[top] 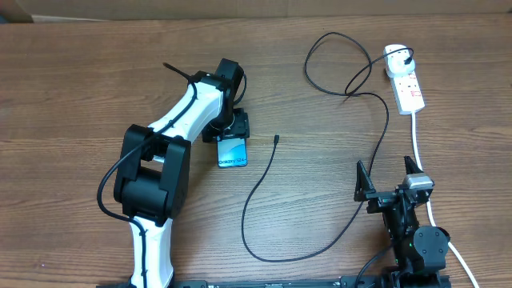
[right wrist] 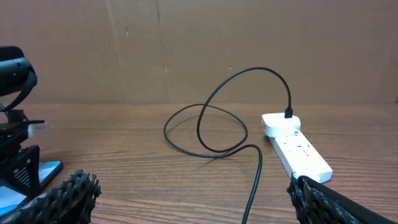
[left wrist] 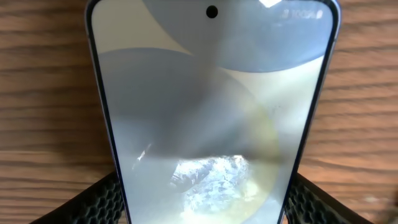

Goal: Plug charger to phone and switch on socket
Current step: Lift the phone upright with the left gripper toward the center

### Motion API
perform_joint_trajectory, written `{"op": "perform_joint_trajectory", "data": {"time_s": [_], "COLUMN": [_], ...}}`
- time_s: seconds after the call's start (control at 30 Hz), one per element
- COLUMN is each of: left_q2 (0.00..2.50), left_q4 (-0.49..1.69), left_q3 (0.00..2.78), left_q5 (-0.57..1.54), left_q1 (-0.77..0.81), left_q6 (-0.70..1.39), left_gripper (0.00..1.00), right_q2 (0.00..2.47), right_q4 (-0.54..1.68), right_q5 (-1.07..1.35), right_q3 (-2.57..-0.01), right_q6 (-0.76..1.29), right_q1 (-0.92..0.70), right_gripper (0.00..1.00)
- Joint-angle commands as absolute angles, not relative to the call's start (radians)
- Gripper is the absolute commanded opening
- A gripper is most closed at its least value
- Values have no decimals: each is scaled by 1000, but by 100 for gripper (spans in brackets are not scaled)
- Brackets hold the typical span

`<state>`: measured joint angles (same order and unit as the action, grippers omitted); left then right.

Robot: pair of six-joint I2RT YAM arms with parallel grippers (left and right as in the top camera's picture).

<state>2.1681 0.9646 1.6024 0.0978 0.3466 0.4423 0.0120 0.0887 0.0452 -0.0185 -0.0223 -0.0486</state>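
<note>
Left tool (left wrist: 202,202) is closing around the phone's edges; right tool (top: 389,177) stands wide open.

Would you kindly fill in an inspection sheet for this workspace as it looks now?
Surface: wooden table, brown grain.
Job's things: phone lies screen up left of centre; power strip at far right; charger plugged into it, connector tip lying free right of the phone.
Clutter: nothing seen.
Grippers: left gripper straddles the phone, contact unclear; right gripper open, empty.
Cables: charger loops across the table; white cord runs from the strip toward the right gripper.
Surroundings: cardboard wall behind the table.
</note>
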Motion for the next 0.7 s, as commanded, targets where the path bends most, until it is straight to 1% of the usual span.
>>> {"op": "perform_joint_trajectory", "data": {"time_s": [0.0, 0.33, 0.67], "left_q2": [2188, 2188, 2188], "left_q4": [970, 971, 964], "left_q3": [1643, 1649, 1649], "left_q5": [215, 373, 634], "left_q1": [345, 325, 229], "left_q6": [442, 482, 533], "left_gripper": [68, 66, 63], "right_q2": [3, 3, 3], "right_q4": [82, 82, 82], "right_q5": [46, 46, 46], "right_q3": [-8, -8, -8], "right_q6": [-24, -24, -24], "right_q1": [-55, -55, -55], "right_gripper": [100, 100, 100]}}
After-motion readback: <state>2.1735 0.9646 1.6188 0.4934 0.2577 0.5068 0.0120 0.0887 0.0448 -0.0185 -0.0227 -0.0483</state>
